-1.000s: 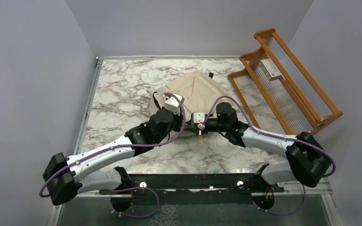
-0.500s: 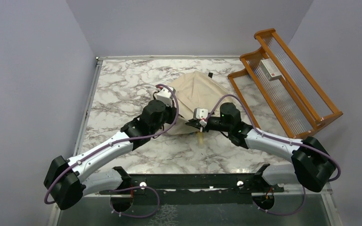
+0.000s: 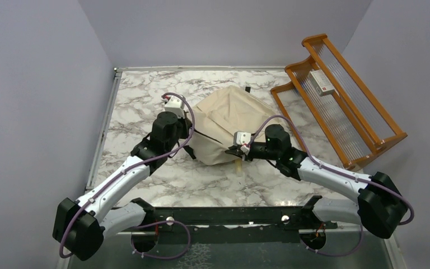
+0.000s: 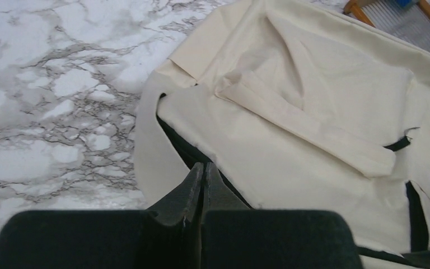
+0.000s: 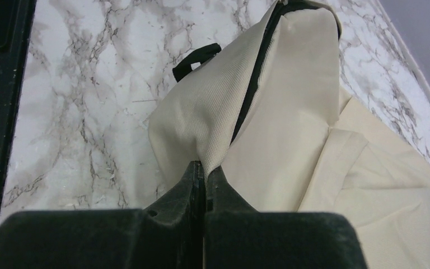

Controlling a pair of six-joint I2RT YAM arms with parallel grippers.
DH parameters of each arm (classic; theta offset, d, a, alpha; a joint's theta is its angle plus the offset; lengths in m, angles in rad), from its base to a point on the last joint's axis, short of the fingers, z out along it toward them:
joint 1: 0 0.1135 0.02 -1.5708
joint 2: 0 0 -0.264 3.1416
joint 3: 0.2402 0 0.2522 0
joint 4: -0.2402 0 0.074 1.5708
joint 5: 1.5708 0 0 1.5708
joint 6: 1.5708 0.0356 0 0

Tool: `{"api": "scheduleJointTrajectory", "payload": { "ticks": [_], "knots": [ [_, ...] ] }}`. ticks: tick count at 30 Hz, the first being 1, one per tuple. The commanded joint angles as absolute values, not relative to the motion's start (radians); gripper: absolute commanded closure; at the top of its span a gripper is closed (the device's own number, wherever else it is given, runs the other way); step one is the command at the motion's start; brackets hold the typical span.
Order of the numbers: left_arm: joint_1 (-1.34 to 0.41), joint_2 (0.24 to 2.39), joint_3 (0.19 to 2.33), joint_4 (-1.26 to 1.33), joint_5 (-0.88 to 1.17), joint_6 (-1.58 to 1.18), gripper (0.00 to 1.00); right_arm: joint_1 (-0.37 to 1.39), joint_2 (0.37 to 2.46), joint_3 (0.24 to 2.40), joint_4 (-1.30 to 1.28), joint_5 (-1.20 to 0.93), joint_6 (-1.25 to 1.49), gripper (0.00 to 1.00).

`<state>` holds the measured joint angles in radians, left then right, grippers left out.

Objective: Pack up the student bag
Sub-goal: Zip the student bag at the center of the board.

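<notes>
The student bag [image 3: 229, 115], beige fabric with black zippers, sits bunched up in the middle of the marble table. My left gripper [image 3: 192, 129] is at the bag's left edge. In the left wrist view it [image 4: 202, 165] is shut, tips pressed on the black zipper line of the bag [image 4: 313, 140]. My right gripper [image 3: 230, 151] is at the bag's near edge. The right wrist view shows it [image 5: 205, 163] shut on a raised fold of the bag [image 5: 291, 129] beside a black zipper. A black strap loop [image 5: 196, 59] sticks out on the far side.
A wooden rack [image 3: 341, 106] stands at the right of the table with a white box [image 3: 322, 82] on it. A small tan thing [image 3: 238, 164] lies on the marble just below my right gripper. Walls close in on the left, back and right.
My left arm has swung left and away, its gripper now at the bag's left edge. My right gripper has closed on the fabric fold. The bag's near part is pulled straighter between the grippers.
</notes>
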<state>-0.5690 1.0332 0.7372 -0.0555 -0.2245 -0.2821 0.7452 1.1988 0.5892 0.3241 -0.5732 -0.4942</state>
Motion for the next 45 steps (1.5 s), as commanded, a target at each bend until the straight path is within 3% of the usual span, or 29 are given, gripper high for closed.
{"api": "scheduleJointTrajectory", "payload": {
  "ticks": [1,12,17,22,33,45],
  "knots": [
    [-0.501,1.052,0.743,-0.042,-0.269,-0.245,1.0,0.752,1.142,0.617,0.196,-0.584,-0.525,0.99],
    [-0.352,1.194,0.808,-0.003,-0.208,-0.207,1.0,0.752,1.146,0.785,-0.274,-0.609,-0.62,0.98],
    [-0.347,1.194,0.808,0.035,-0.035,-0.171,1.0,0.752,1.081,0.809,-0.215,-0.651,-0.521,0.68],
    [-0.347,1.149,0.754,0.077,0.121,-0.169,1.0,0.752,1.066,0.836,-0.05,-0.618,-0.238,0.51],
    [-0.347,1.13,0.74,0.087,0.144,-0.186,1.0,0.778,1.402,1.083,-0.008,-0.508,0.196,0.44],
    [-0.347,1.134,0.753,0.063,0.15,-0.202,1.0,0.868,1.69,1.23,0.109,-0.352,0.239,0.44]
  ]
}}
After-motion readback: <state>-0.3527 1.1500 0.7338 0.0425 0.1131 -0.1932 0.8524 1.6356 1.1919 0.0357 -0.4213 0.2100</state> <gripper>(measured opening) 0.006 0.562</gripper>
